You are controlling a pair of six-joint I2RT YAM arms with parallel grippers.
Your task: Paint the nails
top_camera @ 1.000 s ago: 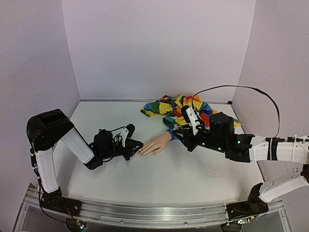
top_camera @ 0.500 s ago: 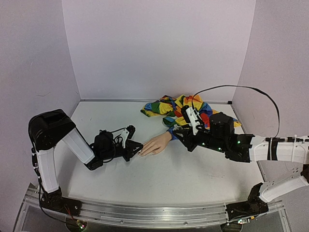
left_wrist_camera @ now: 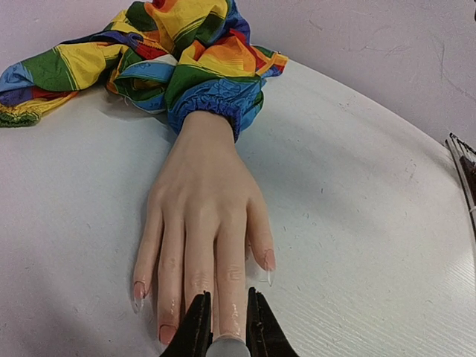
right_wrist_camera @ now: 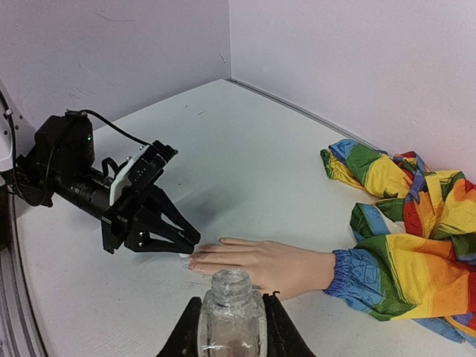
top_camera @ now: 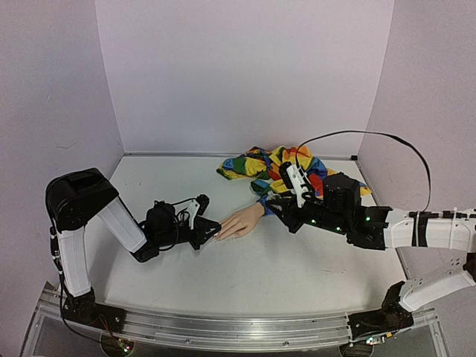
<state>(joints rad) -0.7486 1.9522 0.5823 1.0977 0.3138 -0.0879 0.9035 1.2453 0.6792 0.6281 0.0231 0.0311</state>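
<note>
The peach mannequin hand (top_camera: 239,222) lies palm down on the table, its rainbow patchwork sleeve (top_camera: 286,167) bunched behind it. In the left wrist view the hand (left_wrist_camera: 204,216) points its fingers at me, and the small nails (left_wrist_camera: 269,259) look glossy with reddish edges. My left gripper (left_wrist_camera: 225,327) is shut on a pale brush cap (left_wrist_camera: 227,348) right over the tip of a middle finger. My right gripper (right_wrist_camera: 231,327) is shut on a small clear open bottle (right_wrist_camera: 231,316), held just above the table beside the hand's wrist (right_wrist_camera: 268,262).
Pale walls close the table at the back and both sides. The sleeve heap (right_wrist_camera: 409,223) fills the back right corner. The left arm (top_camera: 111,219) lies low across the left of the table. A metal rail (top_camera: 223,331) runs along the near edge.
My left gripper has shifted slightly along the fingertips, a little towards the near side. The right arm and the bottle have not moved.
</note>
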